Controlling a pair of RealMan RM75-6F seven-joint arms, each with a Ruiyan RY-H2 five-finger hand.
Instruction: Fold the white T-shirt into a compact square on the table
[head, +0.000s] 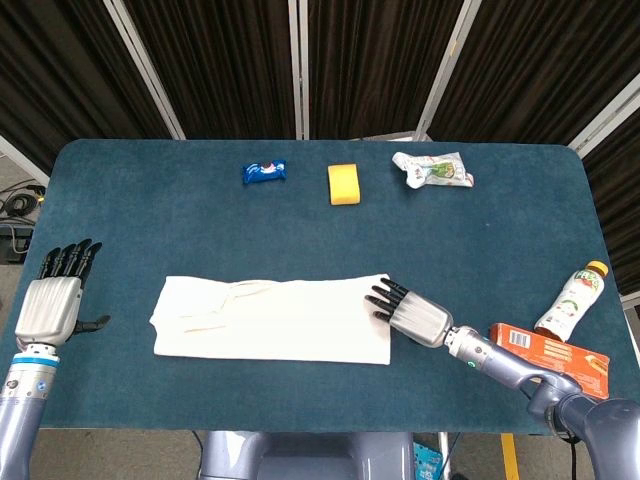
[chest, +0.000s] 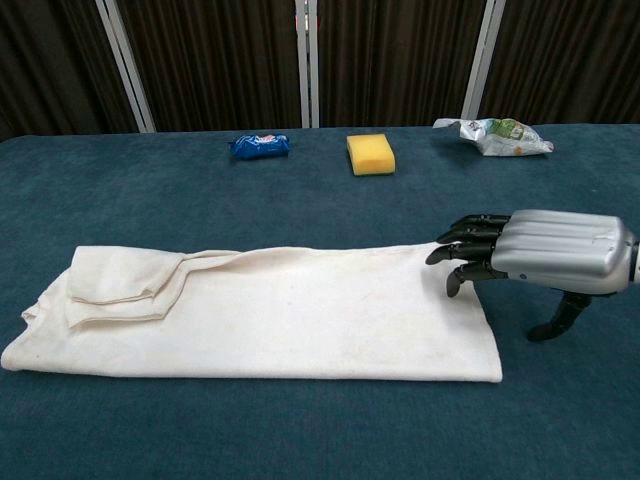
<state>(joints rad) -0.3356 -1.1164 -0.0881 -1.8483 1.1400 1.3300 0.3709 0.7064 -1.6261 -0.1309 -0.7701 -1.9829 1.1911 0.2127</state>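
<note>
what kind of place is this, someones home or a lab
Most likely a lab or robot test station: a blue felt-covered table, dark curtains on metal frames behind it, and stray test items like a yellow sponge beside the white T-shirt.

One white T-shirt (head: 272, 318); one blue wrapper (head: 264, 172); one yellow sponge (head: 344, 184); one crumpled packet (head: 432, 169); one bottle (head: 571, 300); one orange box (head: 549, 361); two hands, left (head: 50, 305), right (head: 412, 312).

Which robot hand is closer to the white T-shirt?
The right hand. Its fingertips are over the right end of the white T-shirt. The left hand is off to the shirt's left, apart from it.
</note>
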